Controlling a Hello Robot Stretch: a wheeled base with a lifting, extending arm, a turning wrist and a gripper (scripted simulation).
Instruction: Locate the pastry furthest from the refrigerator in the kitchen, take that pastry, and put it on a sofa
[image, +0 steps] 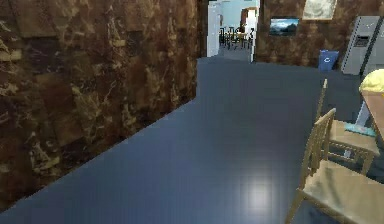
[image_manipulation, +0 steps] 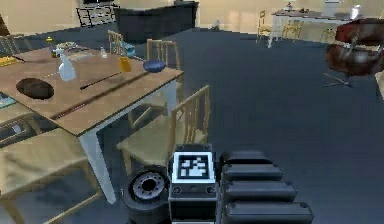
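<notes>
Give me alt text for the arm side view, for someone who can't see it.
A wooden dining table with wooden chairs stands on a dark blue floor, holding a blue bowl, a clear bottle and a dark round dish. The robot's dark arm sits at the bottom edge.

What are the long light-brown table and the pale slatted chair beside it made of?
The long light-brown table looks wooden: matte top with plank lines, white legs probably painted. The pale slatted chair seems light wood too, going by its tan colour.
</notes>
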